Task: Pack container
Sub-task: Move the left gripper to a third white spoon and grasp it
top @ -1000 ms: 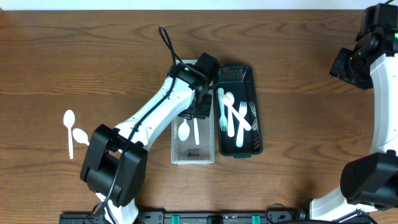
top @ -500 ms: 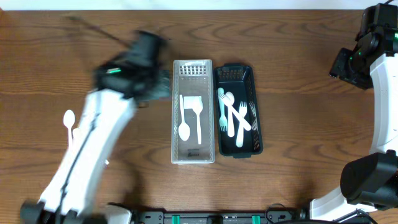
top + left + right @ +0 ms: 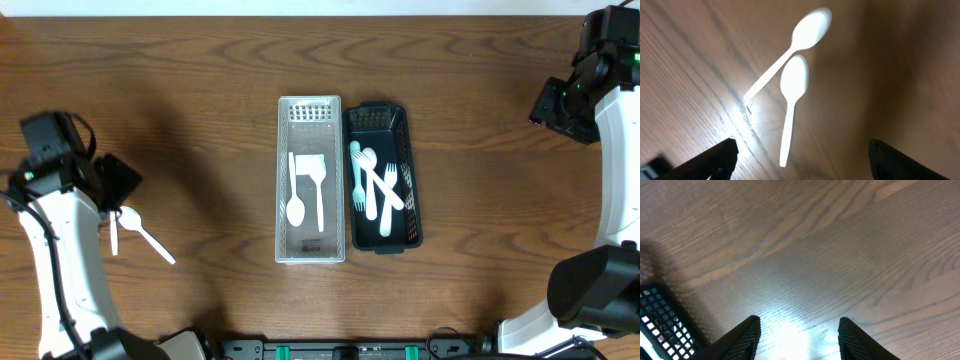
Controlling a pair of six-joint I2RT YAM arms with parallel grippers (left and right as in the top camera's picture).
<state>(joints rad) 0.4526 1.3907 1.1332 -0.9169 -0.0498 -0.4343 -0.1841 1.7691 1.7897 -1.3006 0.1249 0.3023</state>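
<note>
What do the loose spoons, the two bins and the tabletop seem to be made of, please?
Loose spoons: white plastic, smooth, glossy, thin moulded handles. Pale bin and dark bin: likely moulded plastic, judging by grid perforations. Tabletop: wood grain, perhaps laminate; glare suggests a sealed finish.

A clear rectangular container lay mid-table on the dark wood table, holding a white spoon and a second white utensil side by side. A black mesh basket touched its right side, filled with crossed white forks and spoons. Far left, two loose white spoons lay below the left gripper.
</note>
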